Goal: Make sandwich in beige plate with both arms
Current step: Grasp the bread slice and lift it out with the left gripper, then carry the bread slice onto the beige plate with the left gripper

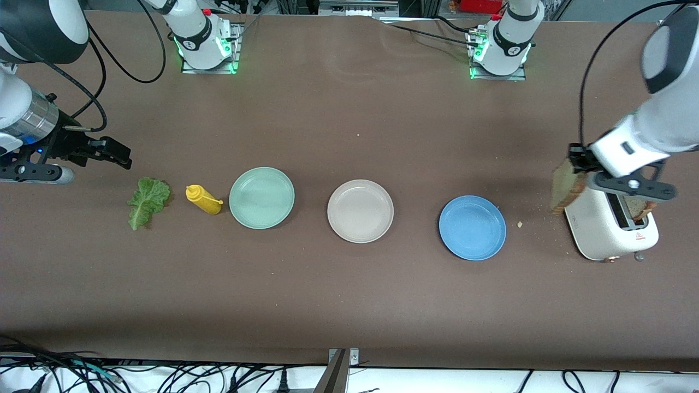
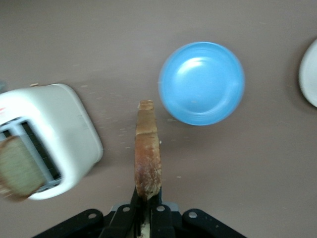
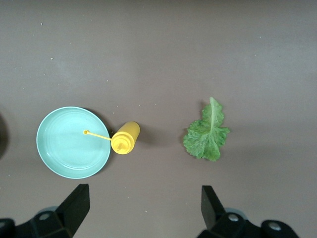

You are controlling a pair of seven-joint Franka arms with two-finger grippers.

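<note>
Left pincer (image 2: 147,210): I pinch a square brown bread slice (image 2: 147,151) edge-on, above the desk beside the white toaster (image 1: 610,226).
Right pincer (image 3: 143,208): spread, waiting over the ruffled green lettuce leaf (image 3: 207,133).
Round beige plate (image 1: 360,210): bare, between the green and blue plates.

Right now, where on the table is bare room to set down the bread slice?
The beige plate is bare, and so are the blue plate and green plate beside it. It is crowded at the toaster, under the left tool with its bread slice.
</note>
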